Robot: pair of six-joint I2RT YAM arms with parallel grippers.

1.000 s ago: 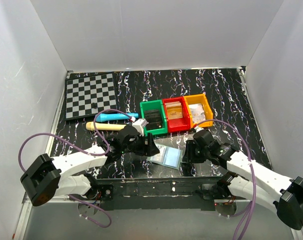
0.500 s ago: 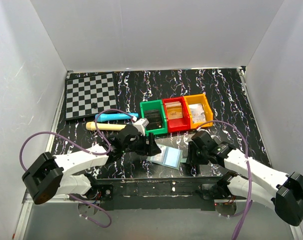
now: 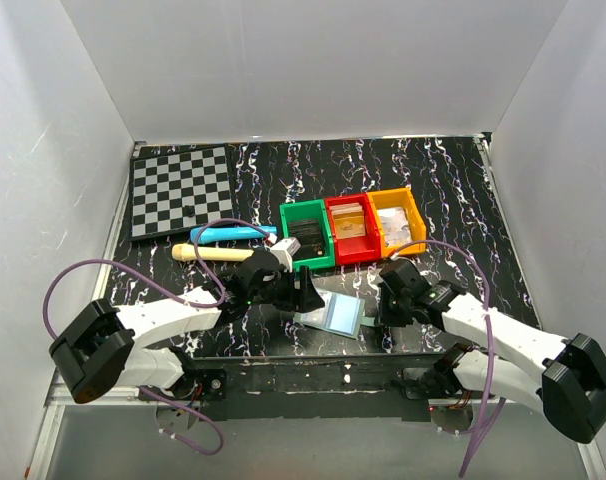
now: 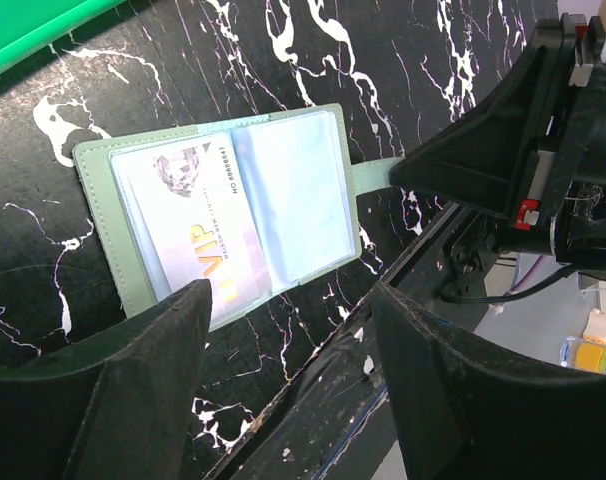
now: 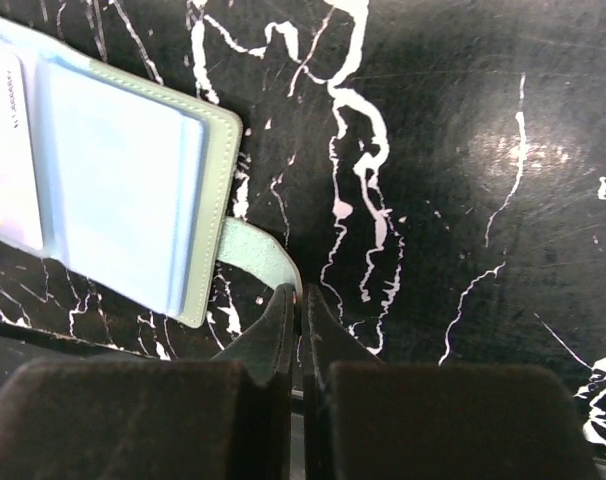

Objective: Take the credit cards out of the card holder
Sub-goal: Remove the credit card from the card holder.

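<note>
Right wrist view: my right gripper (image 5: 299, 300) sits at the bottom centre of the frame, its two matte black fingers pressed together on the rounded end of a soft grey-green tab (image 5: 258, 255). The tab runs up and left to the card holder (image 5: 123, 190), which lies open and flat in the upper left. Its leathery, round-cornered border frames a glossy pale-blue sleeve. The table (image 5: 463, 200) is black and smooth, streaked with white marble veins and catching a dull glare at the upper right.

In the left wrist view my left gripper (image 4: 288, 300) is spread wide, with one blunt dark finger low on each side of the frame. The left one hangs over the card holder's lower edge, and I cannot tell whether it touches it. The card holder fills the centre left. A thin, pale credit card (image 4: 188, 235) with gold "VIP" lettering lies under the left-hand sleeve, and the right-hand sleeve shows plain blue.

In the top external view the card holder lies at lower centre between my two grippers. It is just below a row of boxy plastic bins: a green bin (image 3: 307, 235), a red bin (image 3: 350, 228) and an orange bin (image 3: 398, 220).
</note>
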